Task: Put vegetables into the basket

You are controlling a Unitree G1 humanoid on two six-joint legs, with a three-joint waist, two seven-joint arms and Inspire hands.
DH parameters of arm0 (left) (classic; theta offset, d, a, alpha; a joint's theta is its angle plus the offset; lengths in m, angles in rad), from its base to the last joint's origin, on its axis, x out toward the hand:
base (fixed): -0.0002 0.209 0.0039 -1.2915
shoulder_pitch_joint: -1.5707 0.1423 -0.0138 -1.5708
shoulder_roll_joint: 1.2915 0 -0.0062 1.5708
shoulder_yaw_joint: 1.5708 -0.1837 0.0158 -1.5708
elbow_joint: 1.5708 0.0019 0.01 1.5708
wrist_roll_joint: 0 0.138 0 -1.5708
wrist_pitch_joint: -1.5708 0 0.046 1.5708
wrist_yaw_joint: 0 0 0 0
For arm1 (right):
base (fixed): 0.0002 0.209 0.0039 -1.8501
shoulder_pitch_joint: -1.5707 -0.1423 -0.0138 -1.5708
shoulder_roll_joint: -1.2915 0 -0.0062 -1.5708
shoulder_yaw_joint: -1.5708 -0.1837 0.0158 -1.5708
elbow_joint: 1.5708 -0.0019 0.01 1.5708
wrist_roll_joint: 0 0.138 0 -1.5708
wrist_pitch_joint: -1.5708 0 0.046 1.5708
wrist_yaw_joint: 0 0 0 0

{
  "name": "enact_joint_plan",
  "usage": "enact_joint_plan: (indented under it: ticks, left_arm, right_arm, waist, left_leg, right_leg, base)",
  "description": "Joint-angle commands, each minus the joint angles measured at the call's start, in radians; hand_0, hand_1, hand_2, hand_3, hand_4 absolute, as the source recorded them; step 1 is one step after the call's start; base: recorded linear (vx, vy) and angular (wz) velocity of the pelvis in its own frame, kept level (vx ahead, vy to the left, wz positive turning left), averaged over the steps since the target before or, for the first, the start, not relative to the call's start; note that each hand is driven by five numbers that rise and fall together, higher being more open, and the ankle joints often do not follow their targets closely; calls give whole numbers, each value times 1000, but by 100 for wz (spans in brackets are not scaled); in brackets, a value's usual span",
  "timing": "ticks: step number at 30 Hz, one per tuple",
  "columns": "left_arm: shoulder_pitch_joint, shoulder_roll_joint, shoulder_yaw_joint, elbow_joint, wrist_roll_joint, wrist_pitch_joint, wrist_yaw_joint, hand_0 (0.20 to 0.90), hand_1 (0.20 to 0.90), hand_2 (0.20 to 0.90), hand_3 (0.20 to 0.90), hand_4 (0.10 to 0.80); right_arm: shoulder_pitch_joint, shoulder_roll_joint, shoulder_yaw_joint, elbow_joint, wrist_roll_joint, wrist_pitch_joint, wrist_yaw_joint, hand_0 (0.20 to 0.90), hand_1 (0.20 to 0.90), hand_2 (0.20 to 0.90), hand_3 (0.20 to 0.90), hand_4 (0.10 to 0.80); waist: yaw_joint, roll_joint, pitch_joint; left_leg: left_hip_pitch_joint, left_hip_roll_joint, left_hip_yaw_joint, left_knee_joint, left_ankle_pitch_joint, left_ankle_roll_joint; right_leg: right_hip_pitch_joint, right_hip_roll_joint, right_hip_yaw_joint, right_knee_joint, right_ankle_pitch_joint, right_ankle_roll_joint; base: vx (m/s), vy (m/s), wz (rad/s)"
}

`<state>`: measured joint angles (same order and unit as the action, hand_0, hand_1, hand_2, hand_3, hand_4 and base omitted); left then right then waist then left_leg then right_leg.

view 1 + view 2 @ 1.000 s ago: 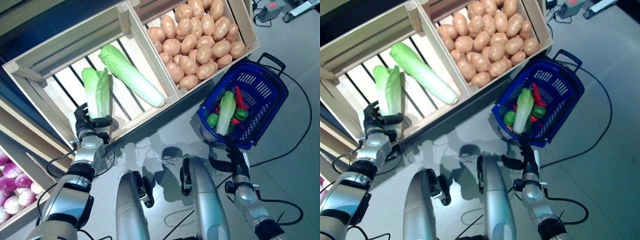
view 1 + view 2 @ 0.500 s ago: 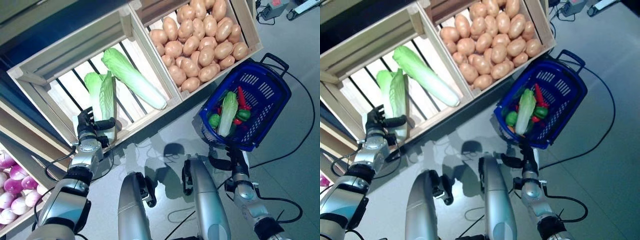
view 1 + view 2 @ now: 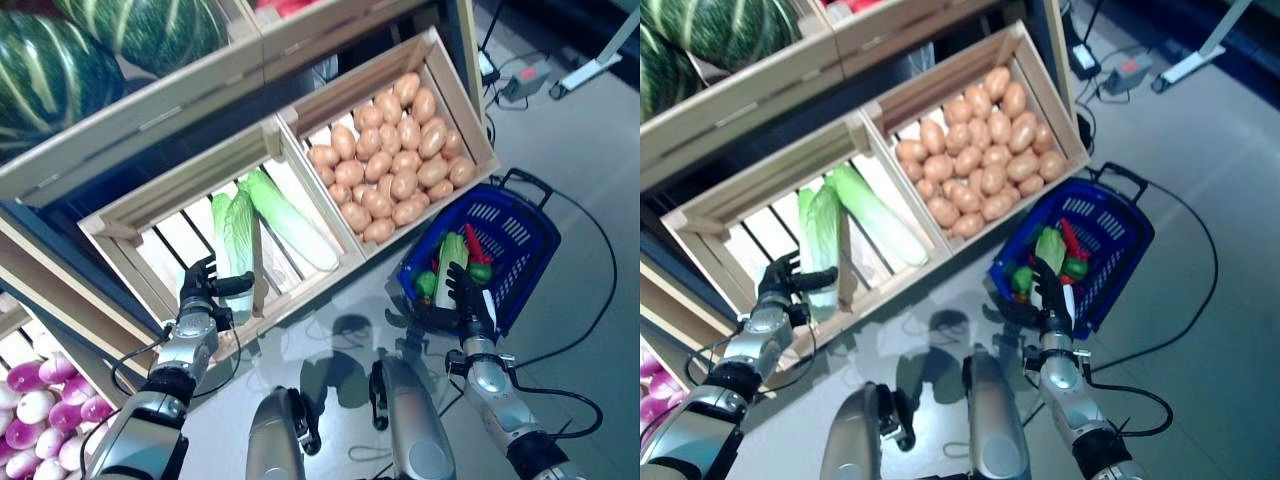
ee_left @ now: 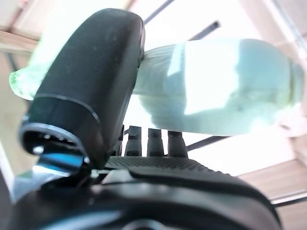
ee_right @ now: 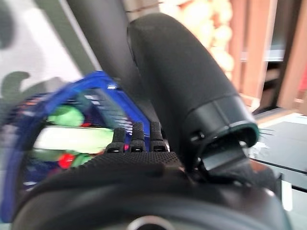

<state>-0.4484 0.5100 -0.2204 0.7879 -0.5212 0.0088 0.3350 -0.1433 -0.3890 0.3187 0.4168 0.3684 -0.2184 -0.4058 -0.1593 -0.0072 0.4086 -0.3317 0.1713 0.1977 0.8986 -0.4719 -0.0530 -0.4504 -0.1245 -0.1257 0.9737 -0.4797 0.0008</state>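
My left hand (image 3: 203, 292) is shut on the white base of a napa cabbage (image 3: 233, 232) at the front edge of the slatted crate (image 3: 150, 195). The thumb (image 4: 91, 81) lies over the cabbage (image 4: 216, 91) and the fingers curl beneath it. A second cabbage (image 3: 290, 220) lies beside it in the crate. On the floor to the right stands the blue basket (image 3: 525, 240), holding a cabbage (image 3: 450, 262), a red pepper (image 3: 473, 245) and green vegetables (image 3: 427, 283). My right hand (image 3: 468, 298) is at the basket's near rim (image 5: 103, 79), fingers straight, holding nothing.
A crate of potatoes (image 3: 395, 160) sits right of the cabbage crate. Striped green pumpkins (image 3: 50, 70) fill the shelf above. Purple-white turnips (image 3: 40, 420) lie in a low crate at the left. A power strip (image 3: 525, 80) lies on the floor behind the basket.
The camera has tilted up, bringing the upper shelf into view. My right hand has risen from below the basket to its near rim. The left hand has closed on the cabbage.
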Motion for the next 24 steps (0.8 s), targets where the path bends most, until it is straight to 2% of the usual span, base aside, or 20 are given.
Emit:
enact_joint_plan:
  ticks: [1,9,12,14,17,20,24]
  left_arm:
    - [94,-5,39,-58,64,-141,12,300,300,300,300,400]
    - [159,-19,86,-142,33,-225,8,300,300,300,300,400]
    - [172,-24,98,-188,43,-278,16,300,300,300,300,400]
    - [185,-26,103,-240,70,-305,36,300,300,300,300,400]
    - [221,-36,107,-353,143,-328,36,300,300,300,300,400]
    - [253,-58,102,-445,162,-342,5,300,300,300,300,400]
    - [274,-72,80,-539,207,-335,-48,300,300,300,300,400]
  right_arm:
    - [77,27,-30,-52,-29,-76,-9,900,900,900,900,800]
    - [124,41,-71,-71,16,-84,87,900,900,900,900,800]
    - [135,49,-78,-80,96,-114,191,900,900,900,900,800]
    - [133,58,-77,-95,210,-116,294,900,900,900,900,800]
    - [130,94,-87,-115,376,-95,435,900,900,900,900,800]
    - [114,126,-97,-134,451,-78,459,900,900,900,900,800]
    - [76,152,-91,-176,495,1,513,900,900,900,900,800]
  waist:
    - [24,16,-200]
    - [19,14,-218]
    - [19,17,-237]
    - [26,19,-251]
    - [46,20,-273]
    - [70,19,-288]
    - [98,11,-301]
  left_leg:
    - [25,-41,3,-135,89,108]
    - [105,-52,17,-258,141,101]
    - [162,-62,23,-353,183,91]
    - [198,-72,20,-411,209,83]
    - [249,-81,17,-480,232,72]
    - [280,-85,13,-532,260,72]
    - [311,-95,-5,-568,269,69]
  right_leg:
    - [92,-75,-25,-110,96,20]
    - [165,-57,-25,-217,150,34]
    - [221,-40,-26,-311,189,40]
    - [263,-27,-30,-382,209,40]
    - [328,-7,-38,-476,227,37]
    - [373,9,-51,-547,248,26]
    - [415,20,-61,-596,258,24]
  base:
    - [29,-26,-4]
    - [-1,-5,2]
    - [6,-10,-1]
    - [23,-16,-10]
    - [15,-12,0]
    - [-41,-36,8]
    - [-5,-41,7]
